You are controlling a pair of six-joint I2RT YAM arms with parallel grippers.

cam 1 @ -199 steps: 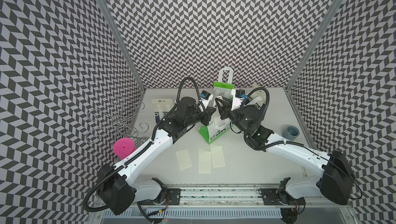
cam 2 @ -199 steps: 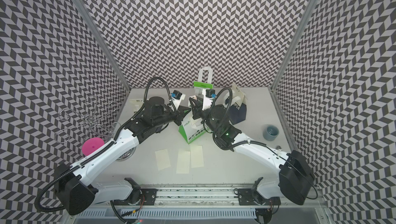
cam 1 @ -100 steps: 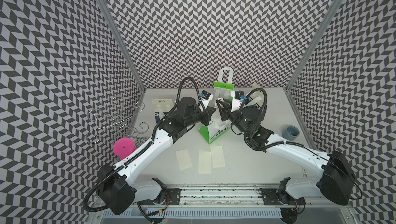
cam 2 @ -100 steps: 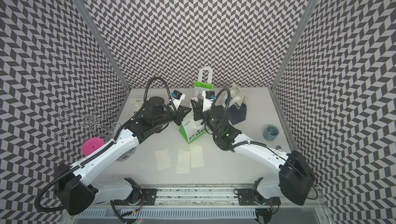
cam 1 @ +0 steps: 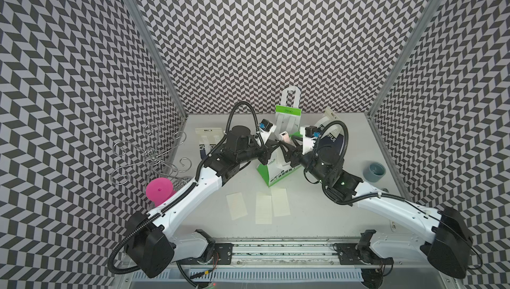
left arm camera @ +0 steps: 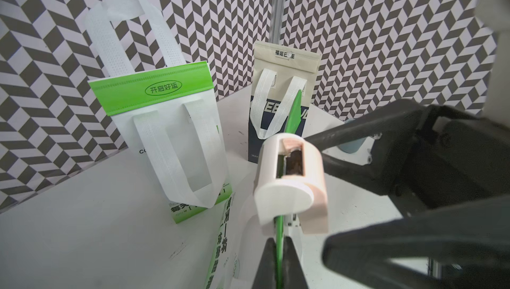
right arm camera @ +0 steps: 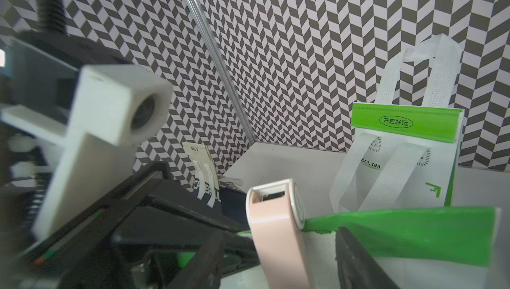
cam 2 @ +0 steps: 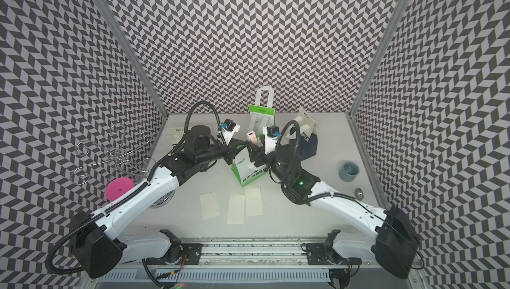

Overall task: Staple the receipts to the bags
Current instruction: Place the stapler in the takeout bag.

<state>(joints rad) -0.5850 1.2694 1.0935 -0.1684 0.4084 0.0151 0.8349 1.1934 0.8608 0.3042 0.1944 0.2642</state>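
A green-and-white bag (cam 1: 276,173) stands mid-table. My left gripper (left arm camera: 278,246) is shut on its green top rim (right arm camera: 400,232). A pink stapler (right arm camera: 276,226) sits clamped over that rim, also seen as the stapler (cam 1: 284,138) in a top view. My right gripper (right arm camera: 278,249) is open, one finger on each side of the stapler with gaps showing. Behind stand a second green-and-white bag (left arm camera: 165,135) and a navy-and-cream bag (left arm camera: 281,108). Another navy bag (cam 1: 208,142) lies at the back left. Three receipts (cam 1: 263,207) lie flat near the front edge. Whether a receipt is under the stapler I cannot tell.
A wire hook stand (cam 1: 149,152) and a pink round object (cam 1: 158,189) are at the left. A grey cup (cam 1: 374,171) sits at the right, with a small metal piece (cam 2: 358,193) in front of it. Patterned walls close in three sides.
My right gripper's jaws have spread apart from the stapler, which stays on the bag's rim. The left gripper and left arm have hardly moved, but the right arm has shifted down.
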